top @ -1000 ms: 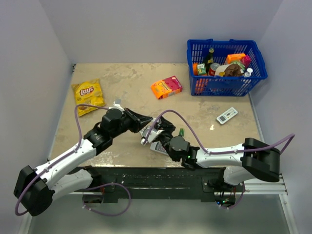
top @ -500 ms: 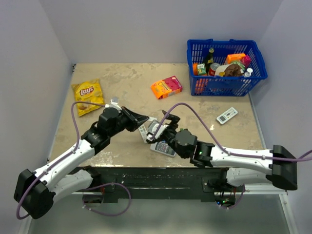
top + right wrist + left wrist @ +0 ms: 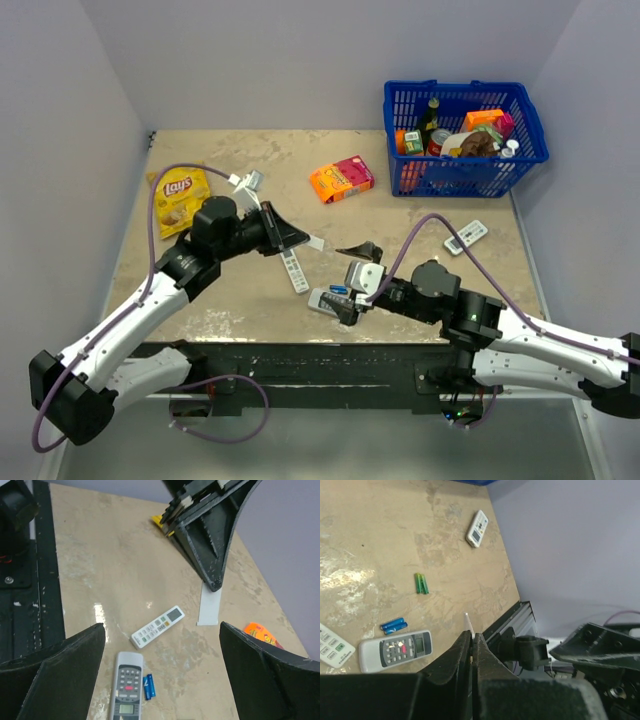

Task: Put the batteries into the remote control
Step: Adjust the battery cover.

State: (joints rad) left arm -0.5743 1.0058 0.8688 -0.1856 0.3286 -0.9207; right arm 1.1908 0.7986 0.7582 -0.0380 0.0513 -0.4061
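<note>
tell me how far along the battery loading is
Done: nothing I can confirm; the dark batteries show in no view. In hand: the left gripper, jaws shut, holds a thin white strip, likely the battery cover, off the table; the right gripper hangs open and empty. Left: seeing the batteries seated. A green pair and a blue pair lie loose on the table.
</note>
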